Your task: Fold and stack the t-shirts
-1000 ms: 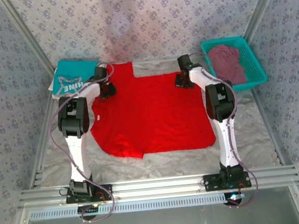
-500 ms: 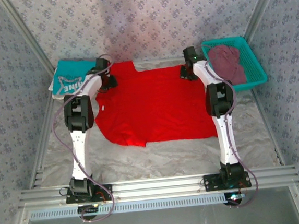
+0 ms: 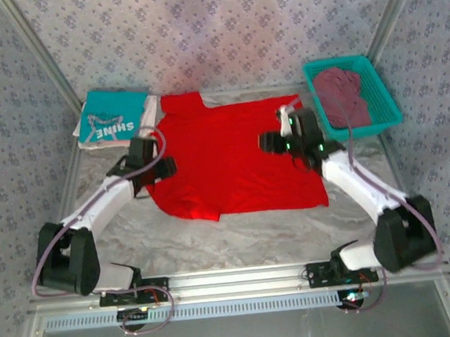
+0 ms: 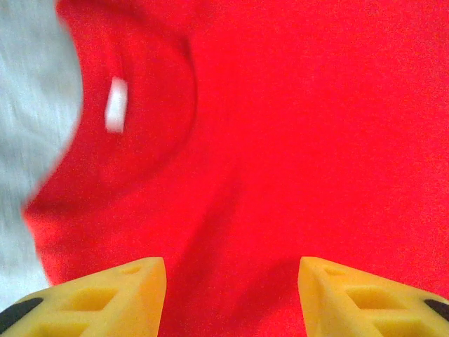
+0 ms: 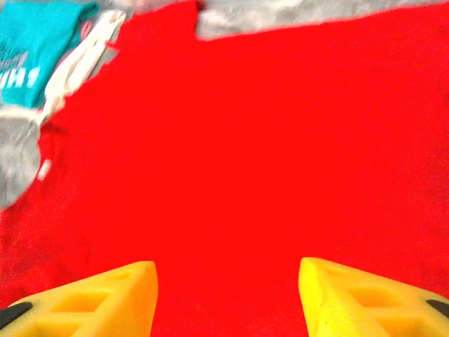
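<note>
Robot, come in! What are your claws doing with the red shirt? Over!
Left claw open, empty. Right claw open, empty. Red t-shirt spread out, not yet folded. Nothing on top of it. Over.

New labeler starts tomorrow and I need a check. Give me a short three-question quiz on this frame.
1. True or false: both grippers are shut on the red t-shirt.
2. Where is the maroon t-shirt? A in the basket; B under the red t-shirt; C on the bare table.
3. Fill in: the teal t-shirt at the far left is printed ___.

Key: 1 false, the left gripper and right gripper are open above it; 2 A; 3 SHINE.
</note>
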